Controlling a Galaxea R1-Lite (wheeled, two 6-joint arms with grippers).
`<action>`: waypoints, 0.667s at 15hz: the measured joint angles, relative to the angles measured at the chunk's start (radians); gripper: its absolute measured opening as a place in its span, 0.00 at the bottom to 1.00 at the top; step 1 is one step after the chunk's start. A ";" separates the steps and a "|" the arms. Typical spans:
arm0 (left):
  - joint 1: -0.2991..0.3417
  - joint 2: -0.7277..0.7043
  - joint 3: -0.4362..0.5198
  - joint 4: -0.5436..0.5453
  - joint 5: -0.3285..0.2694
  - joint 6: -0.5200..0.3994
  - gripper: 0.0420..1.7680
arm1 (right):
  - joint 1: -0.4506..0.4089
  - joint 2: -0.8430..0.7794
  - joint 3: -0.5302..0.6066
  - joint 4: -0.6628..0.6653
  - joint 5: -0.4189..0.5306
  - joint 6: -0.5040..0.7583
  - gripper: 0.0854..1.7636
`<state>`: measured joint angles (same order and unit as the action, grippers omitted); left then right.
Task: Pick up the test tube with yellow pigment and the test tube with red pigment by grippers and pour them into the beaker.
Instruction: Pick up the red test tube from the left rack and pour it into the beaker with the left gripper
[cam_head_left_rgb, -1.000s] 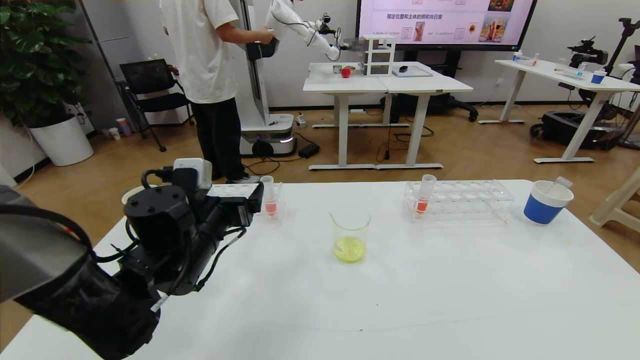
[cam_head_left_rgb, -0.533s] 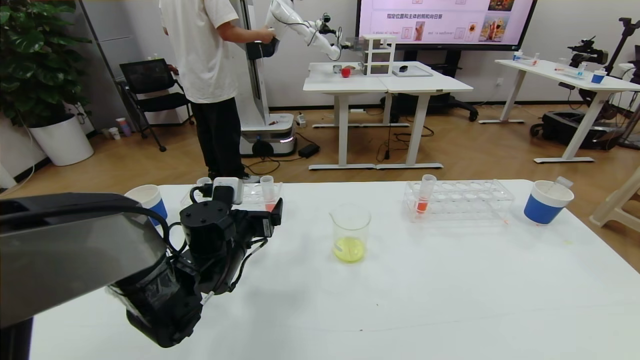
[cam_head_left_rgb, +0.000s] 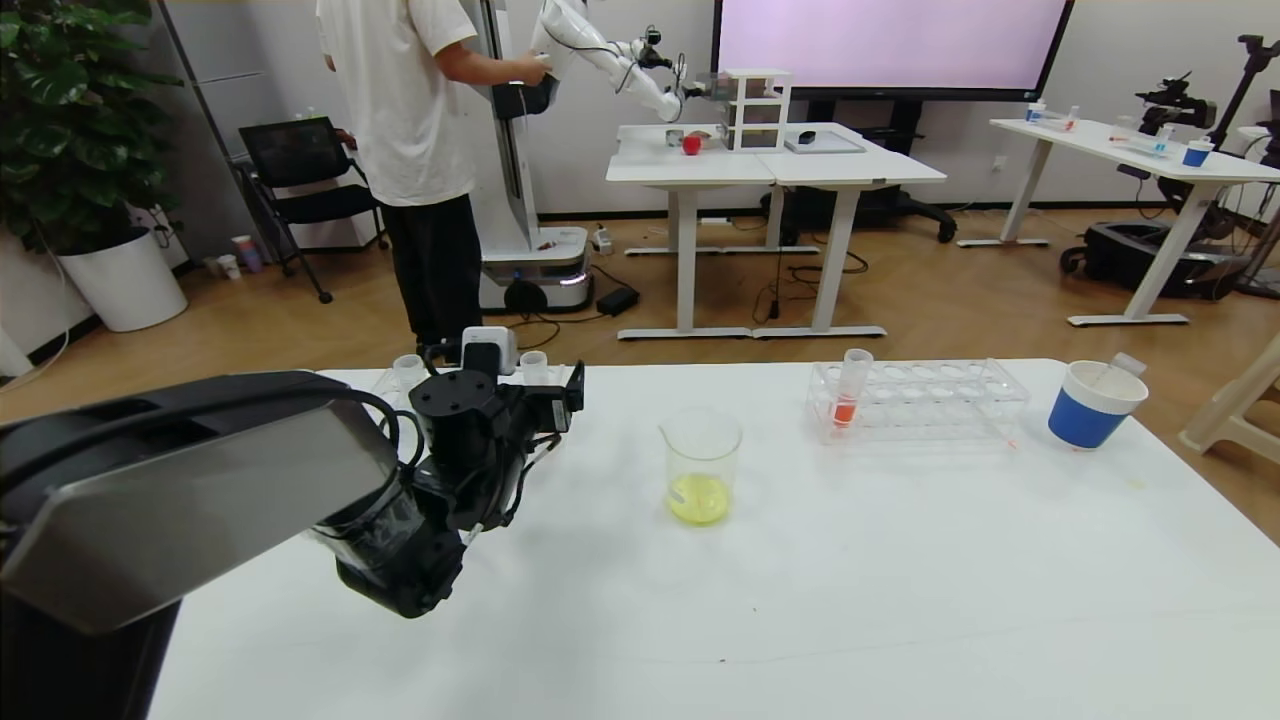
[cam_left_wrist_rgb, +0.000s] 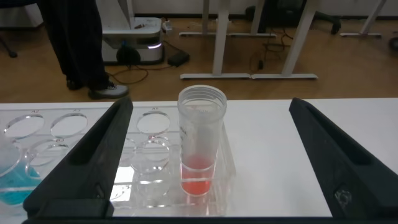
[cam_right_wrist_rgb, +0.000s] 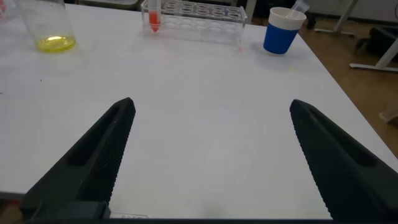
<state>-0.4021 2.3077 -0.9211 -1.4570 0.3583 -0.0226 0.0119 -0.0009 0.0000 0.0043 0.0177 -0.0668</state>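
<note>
A test tube with red pigment (cam_left_wrist_rgb: 200, 149) stands upright at the end of a clear rack (cam_left_wrist_rgb: 143, 186) at the table's far left. My left gripper (cam_left_wrist_rgb: 211, 106) is open, one finger on each side of this tube, neither touching it. In the head view the left gripper (cam_head_left_rgb: 562, 396) hides most of that tube, and only its rim (cam_head_left_rgb: 534, 360) shows. The beaker (cam_head_left_rgb: 700, 470) stands mid-table with yellow liquid in its bottom. My right gripper (cam_right_wrist_rgb: 211, 106) hangs open and empty over bare table near the front edge. The test tube with yellow pigment is out of view.
A second clear rack (cam_head_left_rgb: 930, 400) at the far right holds another red tube (cam_head_left_rgb: 848, 392). A blue-and-white cup (cam_head_left_rgb: 1092, 405) with a tube in it stands beyond it. Blue liquid (cam_left_wrist_rgb: 9, 186) shows in the left rack. A person stands behind the table.
My left arm has swung forward and to the right. Its open gripper has come up to the left rack and now straddles the red tube. The right gripper stays open.
</note>
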 joint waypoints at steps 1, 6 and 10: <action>0.009 0.023 -0.035 0.003 0.000 0.007 0.99 | 0.000 0.000 0.000 0.000 0.000 0.000 0.98; 0.023 0.088 -0.091 0.000 -0.011 0.011 0.99 | 0.000 0.000 0.000 0.000 0.000 0.000 0.98; 0.024 0.097 -0.093 -0.003 -0.014 0.011 0.99 | 0.000 0.000 0.000 0.000 0.000 0.000 0.98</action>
<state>-0.3777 2.4049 -1.0140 -1.4596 0.3445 -0.0119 0.0119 -0.0009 0.0000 0.0047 0.0181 -0.0668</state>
